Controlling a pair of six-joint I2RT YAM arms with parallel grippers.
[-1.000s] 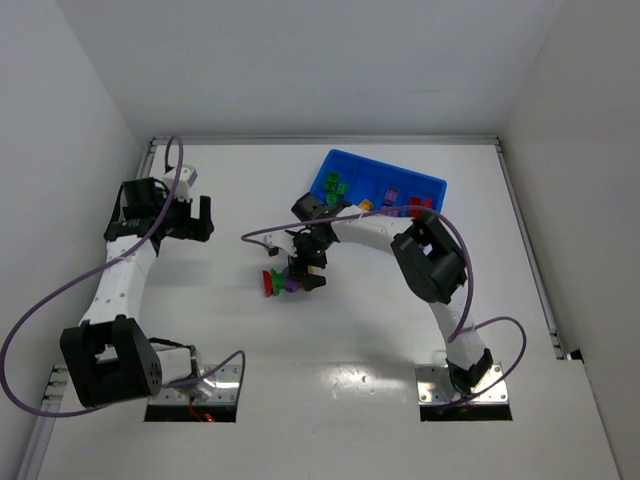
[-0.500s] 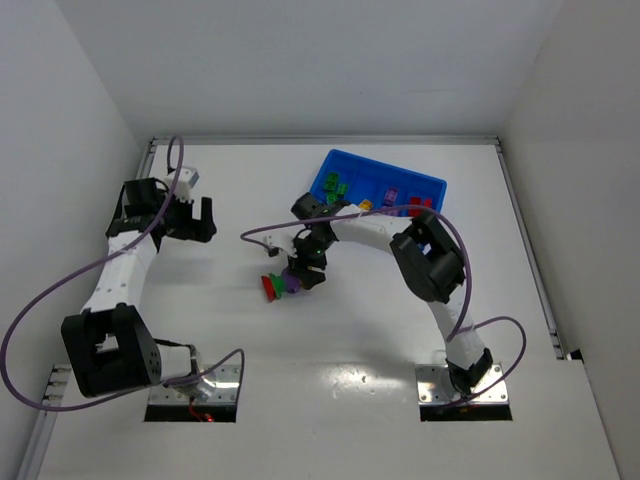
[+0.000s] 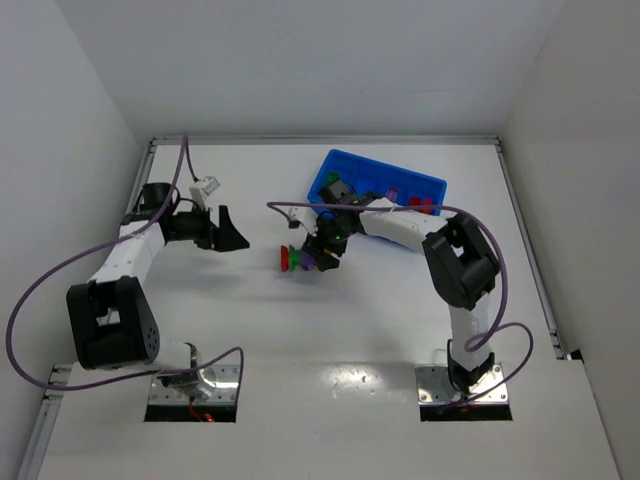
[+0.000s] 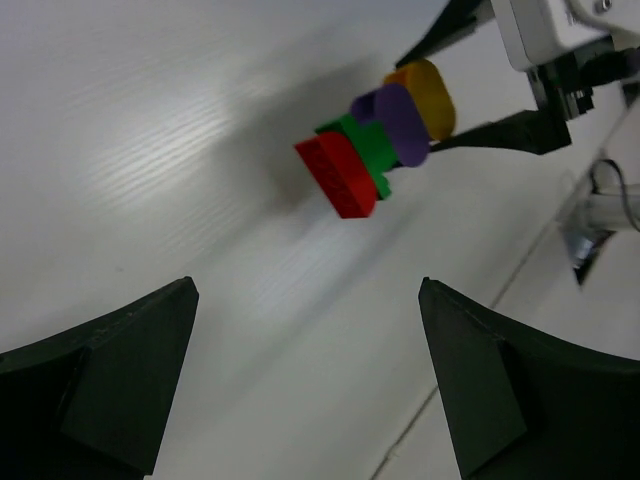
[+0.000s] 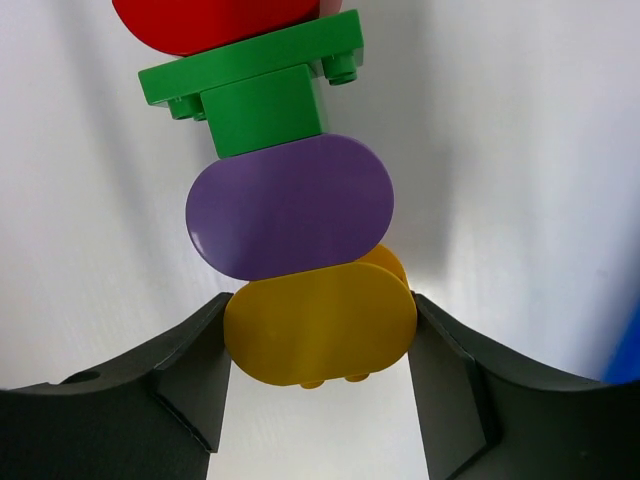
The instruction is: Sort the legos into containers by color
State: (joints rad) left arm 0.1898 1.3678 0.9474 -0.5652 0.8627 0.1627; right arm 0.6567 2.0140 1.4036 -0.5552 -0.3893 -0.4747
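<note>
A joined lego stack [image 3: 303,259] of red, green, purple and yellow pieces is held above the table, left of the blue bin [image 3: 432,186]. My right gripper [image 5: 318,330] is shut on the stack's yellow piece [image 5: 320,322]; the purple piece [image 5: 288,206], green brick [image 5: 262,88] and red piece [image 5: 215,22] stick out beyond it. The stack also shows in the left wrist view [image 4: 375,147]. My left gripper [image 4: 310,375] is open and empty, to the left of the stack, facing it. The bin holds green, yellow, purple and red bricks in separate sections.
The table's left rail and back wall bound the space. The right arm reaches across the bin's near-left corner. Purple cables loop beside both arms.
My right gripper has moved the stack up and to the right, toward the bin. My left gripper has swung right, toward the stack.
</note>
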